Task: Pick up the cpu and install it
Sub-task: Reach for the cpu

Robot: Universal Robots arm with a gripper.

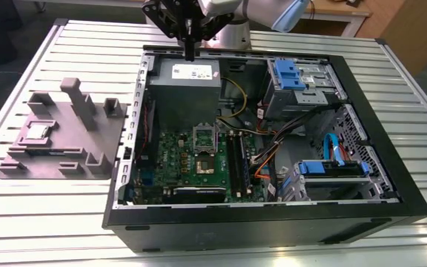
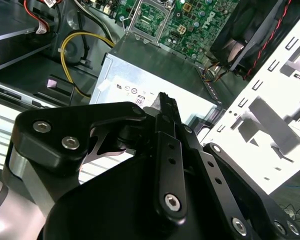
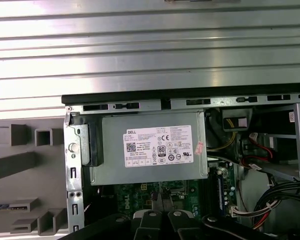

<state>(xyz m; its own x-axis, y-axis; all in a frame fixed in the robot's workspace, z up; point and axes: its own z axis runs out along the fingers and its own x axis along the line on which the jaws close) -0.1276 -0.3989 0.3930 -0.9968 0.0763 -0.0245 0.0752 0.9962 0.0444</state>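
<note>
1. Empty, clenched hand (image 1: pixel 189 54), fingertips pressed together, hovering above the grey power-supply box (image 1: pixel 184 89) at the 12 o'clock end of the open case (image 1: pixel 273 222) in the exterior view.
2. Flat in a recess of the moulded tray (image 1: pixel 100 147) on the slatted surface (image 1: pixel 50 222): the cpu (image 1: pixel 37 132), outside the case, toward 8 o'clock from the hand and well apart from it.
3. Toward 6 o'clock from the hand, on the motherboard: the socket (image 1: pixel 204 164), seemingly uncovered.
4. Probably best for the pick: release the fingers before descending, come straight down over the chip, grip opposite edges, keep it level, and steer clear of the tray's tall posts (image 1: pixel 76 97).
</note>
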